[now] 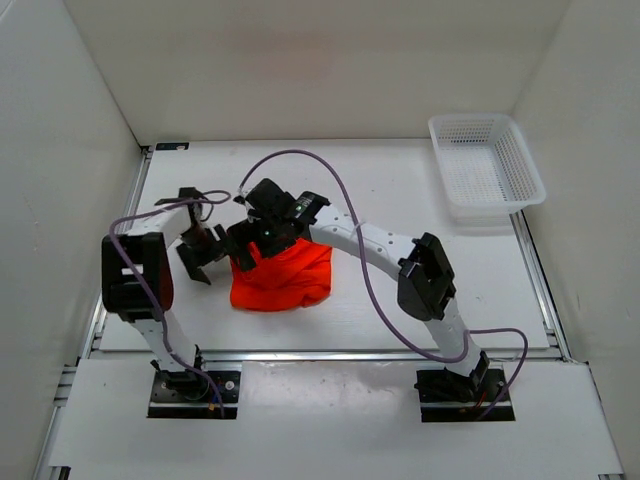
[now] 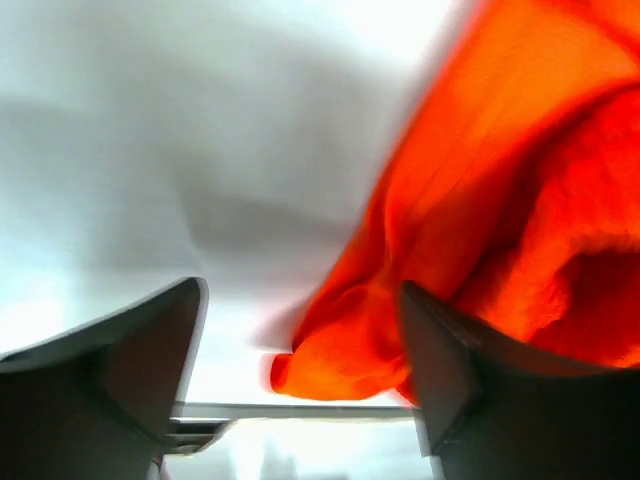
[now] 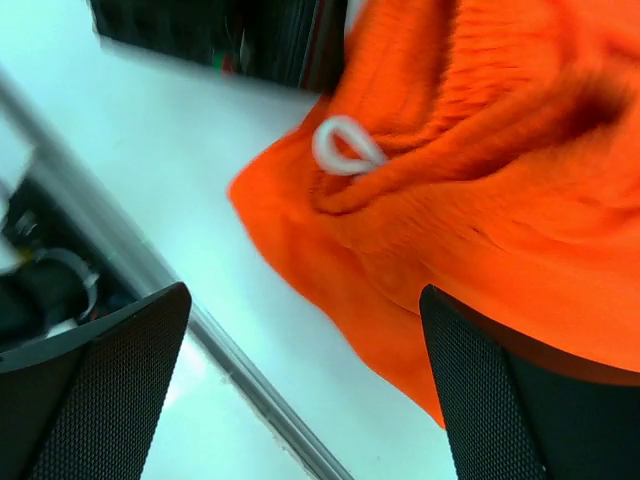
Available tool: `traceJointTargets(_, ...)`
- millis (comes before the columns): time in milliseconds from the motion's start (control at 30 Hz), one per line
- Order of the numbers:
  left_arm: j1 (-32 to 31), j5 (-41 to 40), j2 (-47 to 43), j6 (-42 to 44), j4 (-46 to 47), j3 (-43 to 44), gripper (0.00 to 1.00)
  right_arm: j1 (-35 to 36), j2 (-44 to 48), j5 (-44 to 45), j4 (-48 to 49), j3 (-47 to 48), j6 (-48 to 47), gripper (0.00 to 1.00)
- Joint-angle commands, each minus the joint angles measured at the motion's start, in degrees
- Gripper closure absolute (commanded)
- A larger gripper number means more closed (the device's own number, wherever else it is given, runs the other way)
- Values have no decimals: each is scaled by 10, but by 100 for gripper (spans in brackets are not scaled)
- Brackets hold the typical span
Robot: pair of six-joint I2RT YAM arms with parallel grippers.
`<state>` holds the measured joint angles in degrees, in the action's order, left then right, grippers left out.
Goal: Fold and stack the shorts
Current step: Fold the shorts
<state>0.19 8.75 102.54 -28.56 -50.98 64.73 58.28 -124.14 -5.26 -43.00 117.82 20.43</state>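
Note:
The orange shorts (image 1: 282,280) lie in a crumpled heap on the white table, left of its middle. My left gripper (image 1: 210,250) is at the heap's left edge. In the left wrist view it (image 2: 305,350) stands open, with a loose fold of the shorts (image 2: 480,200) hanging between the jaws against the right finger (image 2: 450,370). My right gripper (image 1: 248,252) hovers over the heap's upper left corner. In the right wrist view it (image 3: 300,385) is open above the shorts' edge (image 3: 480,190), nothing pinched. A white drawstring loop (image 3: 345,147) shows on the waistband.
A white mesh basket (image 1: 487,165) stands at the table's back right corner. White walls close in the table on three sides. A metal rail (image 3: 240,370) runs along the table's edge close to the shorts.

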Motion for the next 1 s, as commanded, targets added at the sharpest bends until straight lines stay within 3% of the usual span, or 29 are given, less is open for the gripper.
traceJointTargets(0,60,-64,-94,17,-46,11,3,-17,59,-137,78,-38,-52,0)
traceJointTargets(100,85,-78,-132,12,-68,46,1,-47,114,-137,116,-107,-40,0)
traceJointTargets(200,69,-83,-146,12,-81,84,20,-89,201,-121,186,-246,-7,5)
traceJointTargets(267,33,-83,-154,12,-90,114,31,-110,263,-85,206,-339,15,9)
traceJointTargets(400,-62,-74,-154,18,-95,155,34,-178,353,-7,211,-456,52,23)
traceJointTargets(467,-132,-89,-119,18,-102,181,25,-217,392,7,195,-506,69,23)
traceJointTargets(500,-151,-101,-104,5,-102,209,13,-230,403,16,188,-517,74,23)
traceJointTargets(600,-204,-134,-35,-3,-111,267,0,-277,434,23,165,-549,80,23)
traceJointTargets(767,-232,-171,75,-8,-117,332,0,-305,454,23,140,-558,80,23)
traceJointTargets(967,-232,-209,118,-14,-118,339,0,-310,459,23,133,-564,80,23)
